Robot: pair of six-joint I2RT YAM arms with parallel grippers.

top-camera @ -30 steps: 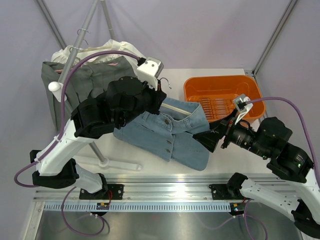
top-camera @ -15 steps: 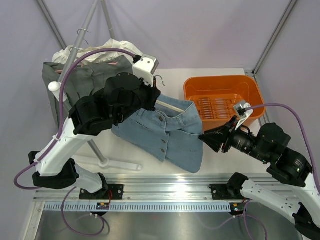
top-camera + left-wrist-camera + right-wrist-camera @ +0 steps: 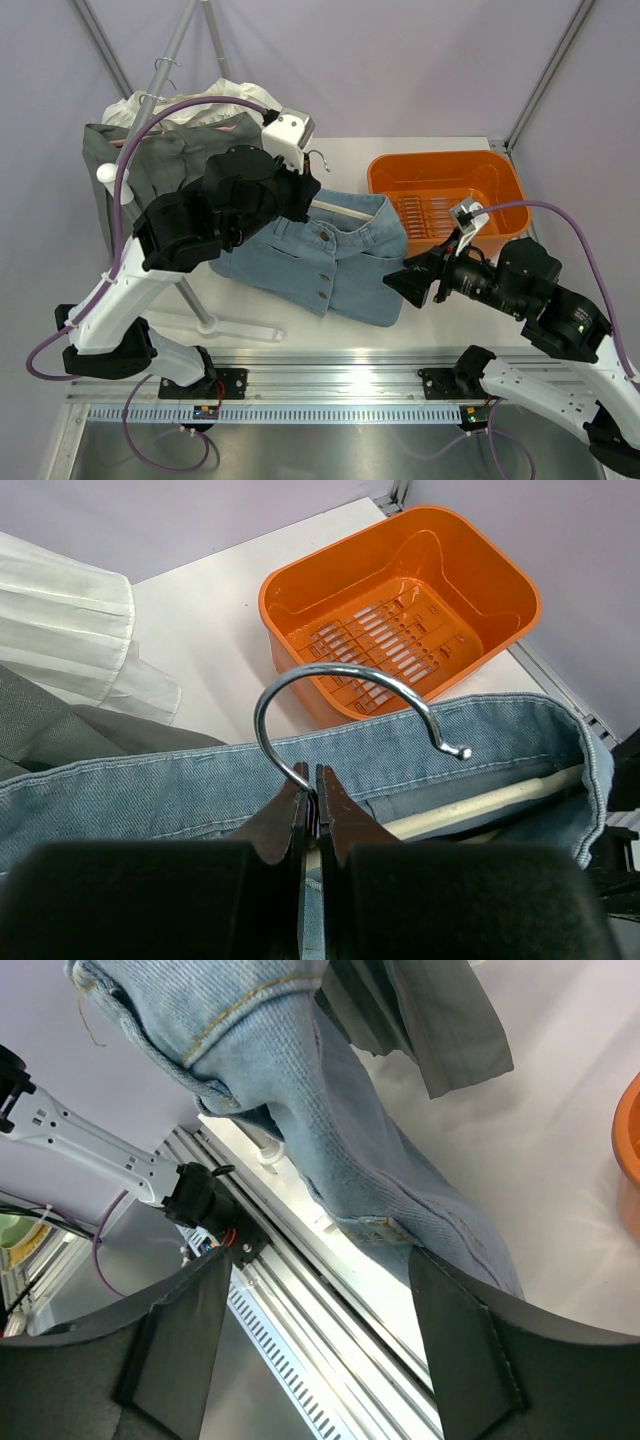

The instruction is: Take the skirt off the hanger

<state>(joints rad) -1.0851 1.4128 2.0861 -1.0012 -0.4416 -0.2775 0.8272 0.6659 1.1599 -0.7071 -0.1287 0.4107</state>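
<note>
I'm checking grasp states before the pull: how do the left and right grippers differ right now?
The left gripper is shut on the hanger hook, while the right gripper is open with nothing clamped. The left gripper sits at the waistband of the denim skirt. The right gripper is by the skirt's side edge. Both are black two-finger grippers working on the same skirt.

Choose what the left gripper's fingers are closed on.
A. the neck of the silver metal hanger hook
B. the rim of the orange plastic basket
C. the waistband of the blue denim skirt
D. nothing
A. In the left wrist view the left gripper is shut on the neck of the silver metal hanger hook, above the blue denim skirt; the orange plastic basket stands apart.
</note>
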